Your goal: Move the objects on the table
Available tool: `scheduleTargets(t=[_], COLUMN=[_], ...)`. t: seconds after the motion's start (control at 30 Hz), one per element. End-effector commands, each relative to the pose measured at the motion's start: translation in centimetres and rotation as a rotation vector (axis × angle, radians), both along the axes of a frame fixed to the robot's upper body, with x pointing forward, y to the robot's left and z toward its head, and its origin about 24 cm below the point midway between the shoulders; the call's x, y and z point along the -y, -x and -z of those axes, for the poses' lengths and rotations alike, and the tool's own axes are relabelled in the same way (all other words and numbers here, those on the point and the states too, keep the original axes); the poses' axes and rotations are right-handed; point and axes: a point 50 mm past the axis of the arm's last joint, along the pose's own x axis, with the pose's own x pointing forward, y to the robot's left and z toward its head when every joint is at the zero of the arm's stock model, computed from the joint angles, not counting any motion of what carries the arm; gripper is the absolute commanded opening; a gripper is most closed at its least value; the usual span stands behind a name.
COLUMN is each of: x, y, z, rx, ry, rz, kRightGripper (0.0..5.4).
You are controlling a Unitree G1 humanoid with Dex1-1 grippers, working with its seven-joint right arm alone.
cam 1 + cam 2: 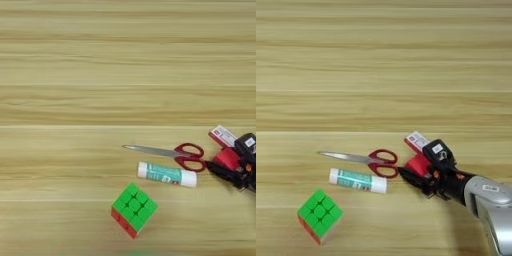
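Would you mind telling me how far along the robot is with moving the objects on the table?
Nothing looks finished yet. In hand: the right pincer is at the small red cube, one black finger below it, next to the white-and-red box; whether it grips is unclear. Left: the scissors, glue stick and puzzle cube lie untouched on the table.

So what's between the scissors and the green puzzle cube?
The white-and-green glue stick lies on its side there, just below the red-handled scissors and above the green-topped puzzle cube. Both eye views show it.
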Motion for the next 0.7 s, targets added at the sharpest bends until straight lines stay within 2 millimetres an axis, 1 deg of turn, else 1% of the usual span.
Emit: scheduleTargets(t=[0.03, 0.3, 0.43, 0.7], x=[0.4, 0.3, 0.0, -0.5], y=[-1.2, -1.9, -2.2, -2.6], z=[-2.3, -4.4, -6.0, -8.4], rx=[0.107, 0.192, 0.242, 0.304], ry=[0.03, -0.011, -0.053, -0.091], rz=[-0.001, -0.005, -0.027, -0.055], kRightGripper=[3.95, 4.86, 5.35, 5.39])
